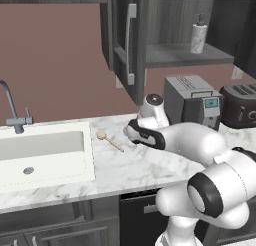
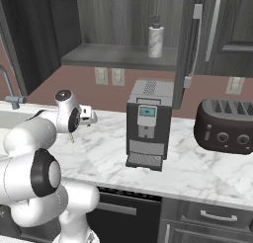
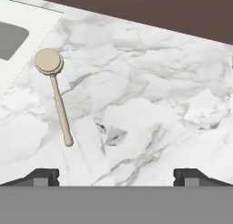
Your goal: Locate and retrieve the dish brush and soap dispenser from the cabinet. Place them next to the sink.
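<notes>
The tan dish brush lies flat on the marble counter, its round head toward the white sink. From the left base it shows as the dish brush, just right of the sink rim. My gripper hovers above the counter to the brush's right, open wide with nothing between its fingertips. The soap dispenser stands upright on the shelf of the open cabinet; the right base view also takes in the soap dispenser. My hand sits well below that shelf.
A grey coffee machine and a dark toaster stand on the counter under the cabinet shelf. The cabinet door hangs open toward me, above and just behind my hand. A curved faucet rises behind the sink.
</notes>
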